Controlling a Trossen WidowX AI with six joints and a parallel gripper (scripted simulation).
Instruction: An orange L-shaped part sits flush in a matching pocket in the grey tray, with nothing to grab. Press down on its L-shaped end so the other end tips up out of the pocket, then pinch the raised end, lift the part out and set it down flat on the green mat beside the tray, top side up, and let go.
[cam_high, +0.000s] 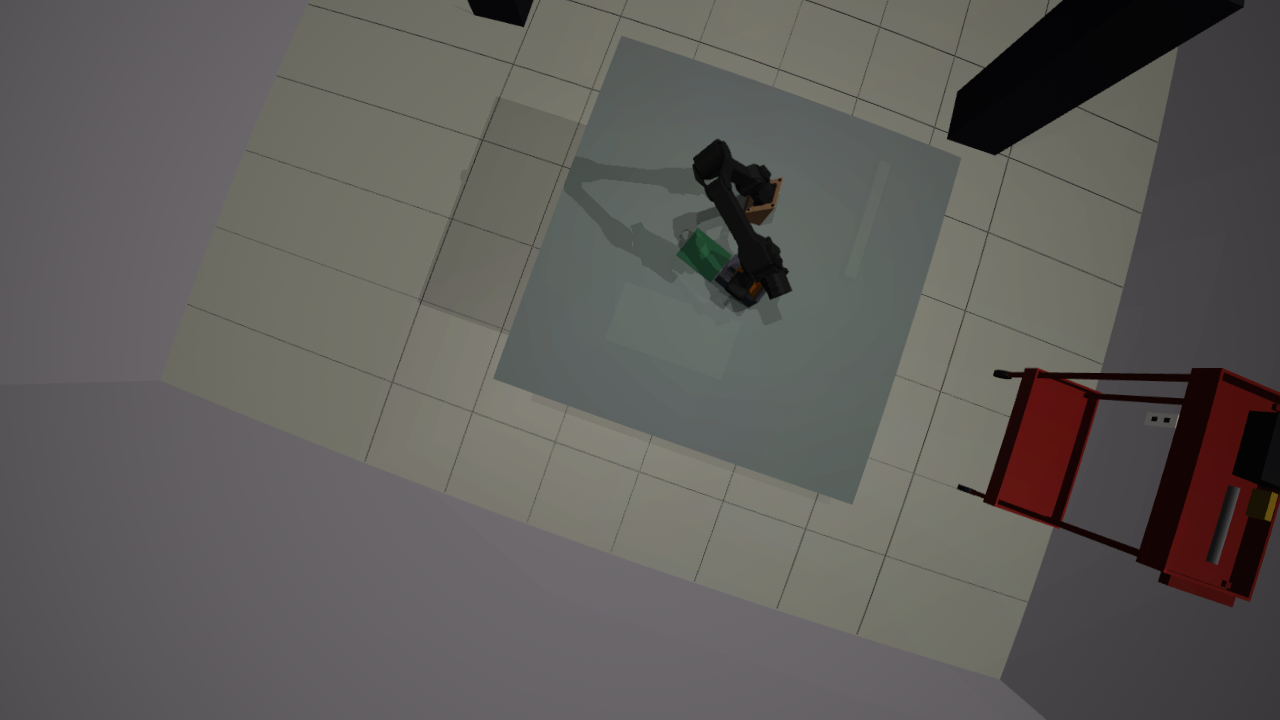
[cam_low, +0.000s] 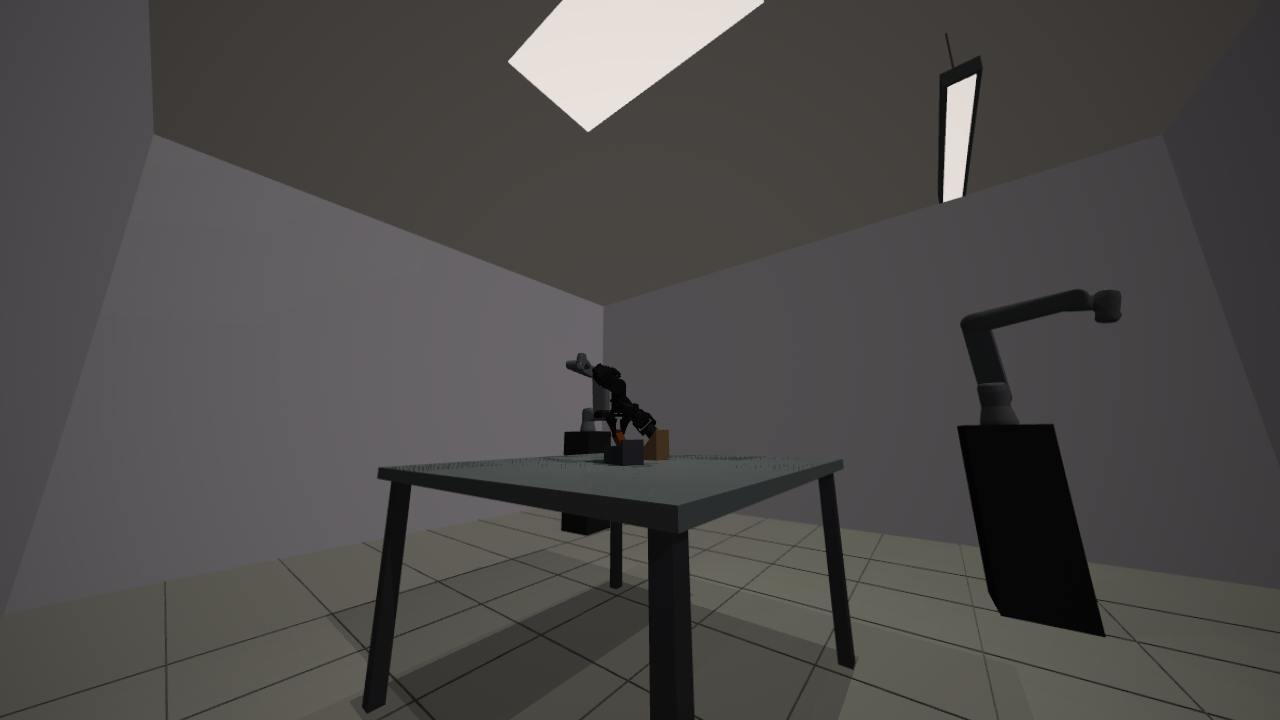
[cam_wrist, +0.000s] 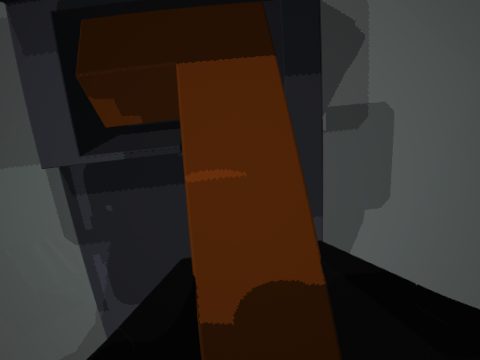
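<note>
The orange L-shaped part (cam_wrist: 230, 210) (cam_high: 756, 288) (cam_low: 619, 438) is tilted, its long arm raised toward the wrist camera and its L-shaped end low, in or just over the pocket of the grey tray (cam_wrist: 135, 220) (cam_low: 631, 453). I cannot tell whether that end touches the pocket. My gripper (cam_wrist: 252, 264) is shut on the raised long arm, one black finger against each side. The far tip of the arm runs out of the wrist view. The green mat (cam_high: 699, 253) lies against the tray's side in the top view and is out of the wrist view.
The arm's orange-brown base block (cam_high: 762, 213) (cam_low: 662, 445) stands on the table (cam_high: 805, 394) (cam_low: 537, 479) near the tray. The black arm arches over the tray and partly hides it in the top view. A red cart (cam_high: 1045, 447) stands on the floor away from the table.
</note>
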